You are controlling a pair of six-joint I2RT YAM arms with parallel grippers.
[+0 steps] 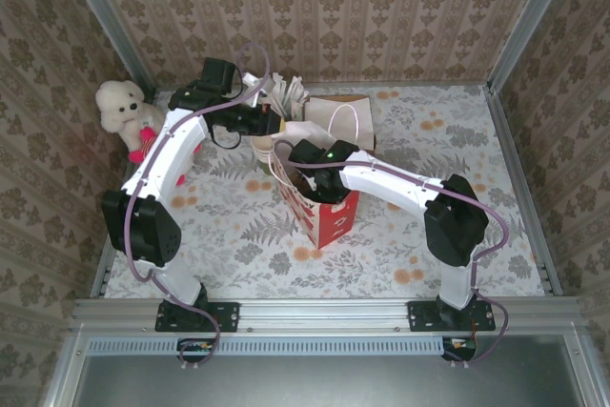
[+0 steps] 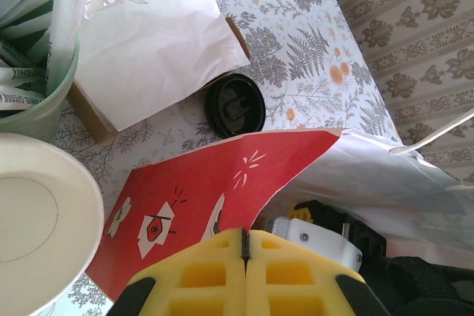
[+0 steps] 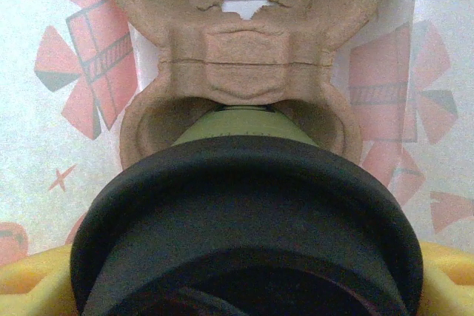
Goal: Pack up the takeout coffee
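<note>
Takeout coffee (image 3: 241,129), small dark green paper cup, black lid: pinched in right pincer (image 3: 237,279), brown moulded-pulp tray (image 3: 244,64) just beyond; likely light, crushable; grip gently under lid rim; left pincer (image 2: 245,246) pressed together.

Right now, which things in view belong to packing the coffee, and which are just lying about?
Part of the job:
takeout coffee
cardboard cup carrier
red gift bag

Just lying about:
black lid
cream-lined cup
green cup of straws
flat white bag
plush toy
</note>
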